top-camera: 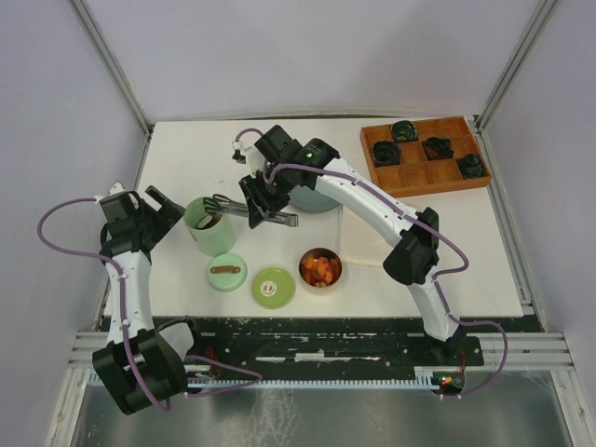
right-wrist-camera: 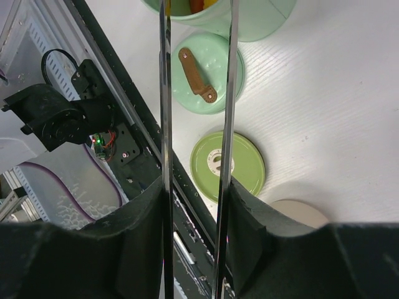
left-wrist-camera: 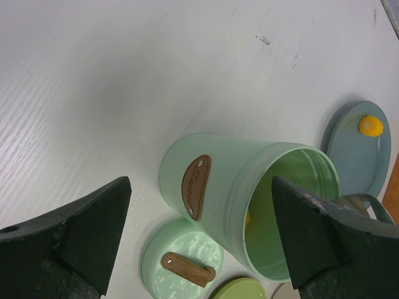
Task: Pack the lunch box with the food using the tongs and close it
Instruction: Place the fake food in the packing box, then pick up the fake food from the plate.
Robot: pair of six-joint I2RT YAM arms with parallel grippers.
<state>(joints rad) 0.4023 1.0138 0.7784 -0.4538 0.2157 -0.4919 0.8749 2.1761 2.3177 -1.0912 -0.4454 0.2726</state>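
Food piece on plate, left-wrist view only

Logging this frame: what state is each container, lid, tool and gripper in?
canister: upright, open, food inside
flat lid: off, lying beside canister
lime-green lid: off, lying flat
steel bowl: uncovered, holds orange pieces
tongs: gripped by right gripper, tips at canister mouth
left gripper: open, empty
plate: one yellow piece on it
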